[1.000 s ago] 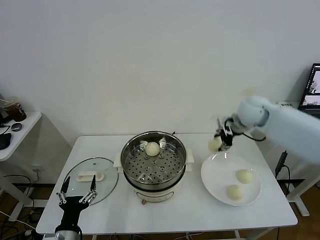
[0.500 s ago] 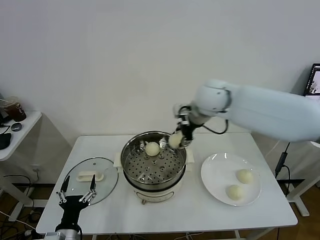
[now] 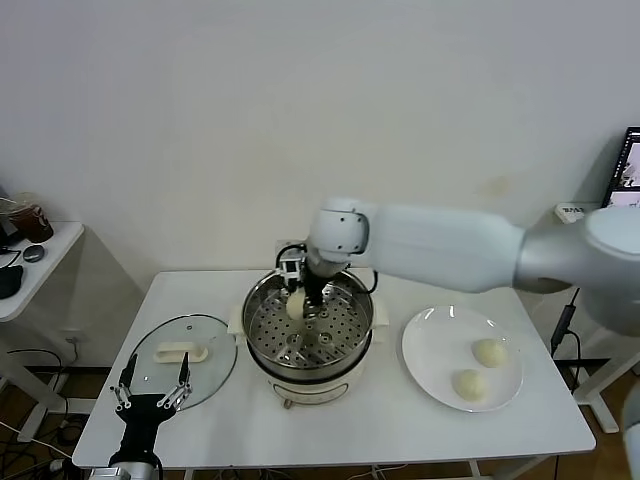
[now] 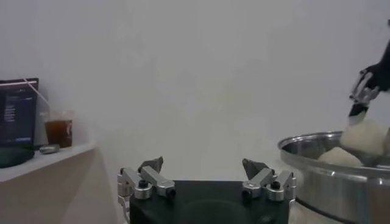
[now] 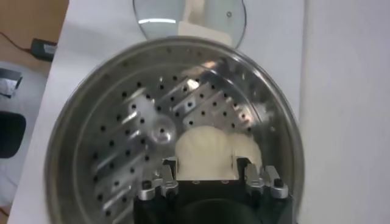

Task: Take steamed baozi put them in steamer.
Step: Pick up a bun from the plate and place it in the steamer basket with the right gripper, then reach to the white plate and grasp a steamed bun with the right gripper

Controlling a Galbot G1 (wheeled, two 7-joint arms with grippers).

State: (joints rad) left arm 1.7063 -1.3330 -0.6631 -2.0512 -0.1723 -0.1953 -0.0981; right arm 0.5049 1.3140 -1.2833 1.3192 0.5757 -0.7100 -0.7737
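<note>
The steamed baozi (image 5: pixel 206 151) is clamped in your right tool (image 3: pixel 303 296) at twelve o'clock inside the steamer (image 3: pixel 345 345); both wrist views show another bun touching it. Left tool (image 3: pixel 151 392) waits open.

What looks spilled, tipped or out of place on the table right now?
Nothing stands out. The steamer sits upright, the glass lid lies flat beside it, and two baozi rest on the plate. The right gripper holds a bun inside the steamer.
</note>
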